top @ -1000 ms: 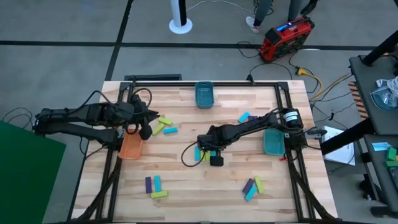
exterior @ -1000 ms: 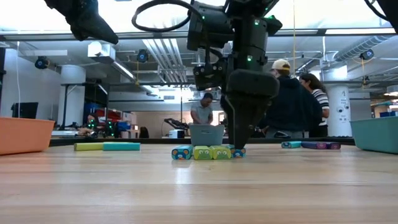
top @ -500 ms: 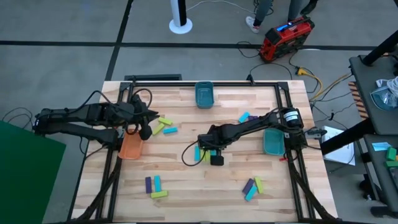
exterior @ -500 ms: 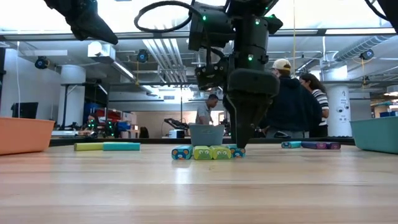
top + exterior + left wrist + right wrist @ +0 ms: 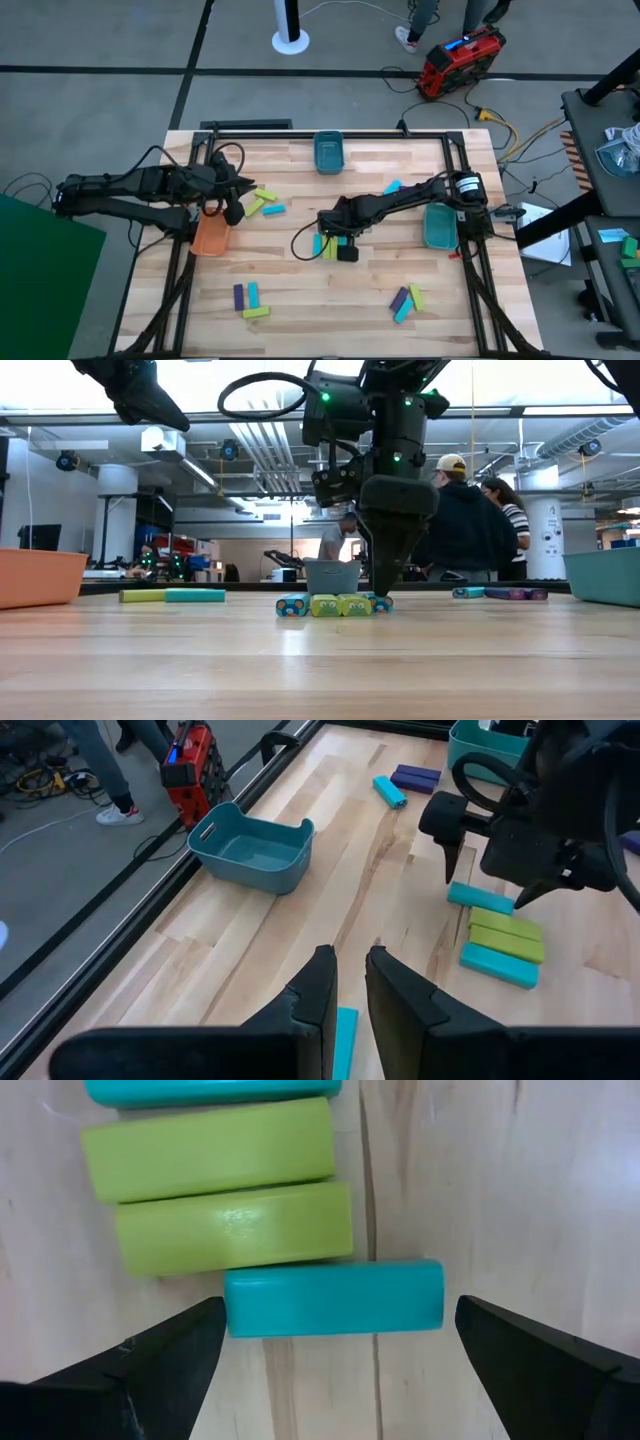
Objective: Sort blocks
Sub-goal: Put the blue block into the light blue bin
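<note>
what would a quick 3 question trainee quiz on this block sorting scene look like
1. True or false: the right gripper has its fingers spread on either side of a cyan block that lies flat on the table.
2. Which bin does the left gripper hover beside? A) the orange bin B) the teal bin at the far edge C) the teal bin at the right edge
3. Fill in: in the row of four blocks under the right gripper, the two middle ones are ____ in colour.

Key
1. True
2. A
3. yellow-green
</note>
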Motion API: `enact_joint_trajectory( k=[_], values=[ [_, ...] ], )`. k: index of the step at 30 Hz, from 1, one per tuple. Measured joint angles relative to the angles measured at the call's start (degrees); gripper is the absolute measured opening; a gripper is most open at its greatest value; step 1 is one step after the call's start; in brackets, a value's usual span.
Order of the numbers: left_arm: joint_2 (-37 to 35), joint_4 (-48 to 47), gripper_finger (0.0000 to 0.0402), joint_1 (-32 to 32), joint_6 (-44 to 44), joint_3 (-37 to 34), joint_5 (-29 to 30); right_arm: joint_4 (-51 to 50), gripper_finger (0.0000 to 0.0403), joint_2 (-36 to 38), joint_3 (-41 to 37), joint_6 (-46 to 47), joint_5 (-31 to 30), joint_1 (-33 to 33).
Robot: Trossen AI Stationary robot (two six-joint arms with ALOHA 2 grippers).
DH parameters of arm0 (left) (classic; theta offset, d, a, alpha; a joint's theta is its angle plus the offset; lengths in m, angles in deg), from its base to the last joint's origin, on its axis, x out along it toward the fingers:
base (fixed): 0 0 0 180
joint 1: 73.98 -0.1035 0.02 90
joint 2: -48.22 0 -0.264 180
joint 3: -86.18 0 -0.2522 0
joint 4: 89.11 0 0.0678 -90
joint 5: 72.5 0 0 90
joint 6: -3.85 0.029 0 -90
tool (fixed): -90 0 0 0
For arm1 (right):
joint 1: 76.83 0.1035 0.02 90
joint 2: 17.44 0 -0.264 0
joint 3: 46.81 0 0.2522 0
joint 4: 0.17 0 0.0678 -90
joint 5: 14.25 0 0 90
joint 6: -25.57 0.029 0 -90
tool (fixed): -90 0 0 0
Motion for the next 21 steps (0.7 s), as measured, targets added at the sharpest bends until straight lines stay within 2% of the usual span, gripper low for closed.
enact_joint_trajectory(
  k=[21],
  values=[
    [0.0,0.0,0.0037,0.0,0.2,0.0,0.0,4.6,0.0386,0.1,-4.7,1.1,0.8,0.0]
  ],
)
